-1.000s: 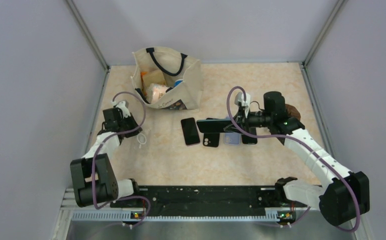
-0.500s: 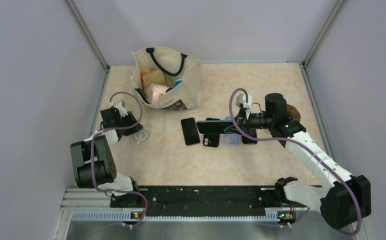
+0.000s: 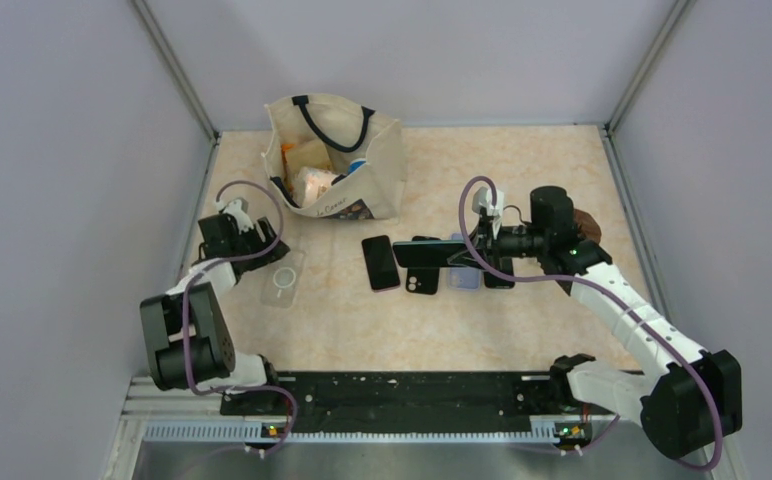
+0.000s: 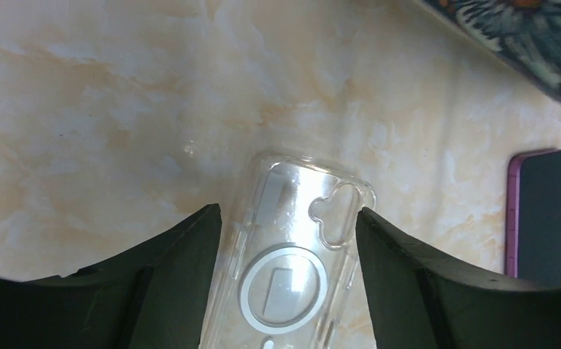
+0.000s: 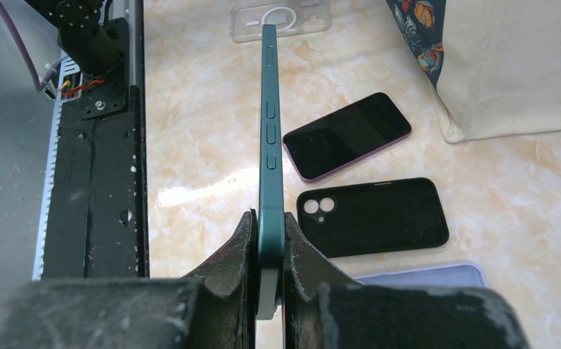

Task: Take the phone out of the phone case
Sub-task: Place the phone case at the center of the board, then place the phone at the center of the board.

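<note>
- Where things sit: the phone [image 5: 269, 131] is in the air, pinched edge-on in the right hand [image 5: 268, 218]. That hand is clenched on the phone's lower end and the rest sticks out in front.
- The clear case [image 4: 285, 276] lies flat on the bench [image 3: 462, 320], way over on the left and well apart from the phone. So I'd say the actual separating is done.
- The left hand [image 4: 286, 214] is spread open and holding nothing. Its fingers [image 4: 190, 247] straddle the case, one on each side. I can't tell if they touch it.
- Biggest worry, imo: that's a thin grip on one end of a slick slab. Any quick swing could make the phone pivot or slide out.
- If it drops, it lands around the purple phone [image 5: 346, 136], the black case [image 5: 372, 217] and the lilac case [image 5: 423, 275] right below. That means a knock on a screen, or stuff shoved around.
- Setting it down looks fiddly too, since that patch is crowded. It could end up half on the black case and tip.
- On the left, if the hand pulls away at a slant, a finger could catch the case's rim and drag or flip it. It looks light and has nothing holding it down.
- Writing: the bag [image 3: 337, 160] has some script low on its front, small, but it seems to read "Coeur". It also has a flowery print panel.
- I see no logo on the phone's edge, just side buttons. The case shows only a ring mark and no text.
</note>
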`<state>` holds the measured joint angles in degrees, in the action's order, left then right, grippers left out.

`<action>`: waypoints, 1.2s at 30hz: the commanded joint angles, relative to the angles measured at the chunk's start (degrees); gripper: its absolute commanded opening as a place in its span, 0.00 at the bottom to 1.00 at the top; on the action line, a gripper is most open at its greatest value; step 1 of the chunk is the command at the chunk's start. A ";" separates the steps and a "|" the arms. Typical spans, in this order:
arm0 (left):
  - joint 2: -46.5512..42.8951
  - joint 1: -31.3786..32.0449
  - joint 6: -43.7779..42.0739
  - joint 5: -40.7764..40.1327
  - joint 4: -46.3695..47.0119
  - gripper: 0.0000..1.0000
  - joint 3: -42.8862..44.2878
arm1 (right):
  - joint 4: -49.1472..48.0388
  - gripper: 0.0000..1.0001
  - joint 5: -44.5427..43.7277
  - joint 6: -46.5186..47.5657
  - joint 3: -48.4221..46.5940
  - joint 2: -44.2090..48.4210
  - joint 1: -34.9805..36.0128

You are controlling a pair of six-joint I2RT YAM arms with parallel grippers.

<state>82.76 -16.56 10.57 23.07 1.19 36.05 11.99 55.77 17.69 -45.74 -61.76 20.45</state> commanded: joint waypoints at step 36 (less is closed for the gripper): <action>-11.89 46.69 -31.12 24.93 -32.00 0.77 29.30 | 5.94 0.00 2.97 8.65 -15.08 -13.95 12.25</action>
<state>67.55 27.75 -21.12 49.67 -33.50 62.26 20.32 55.35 25.50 -57.69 -76.64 31.90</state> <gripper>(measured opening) 0.765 0.074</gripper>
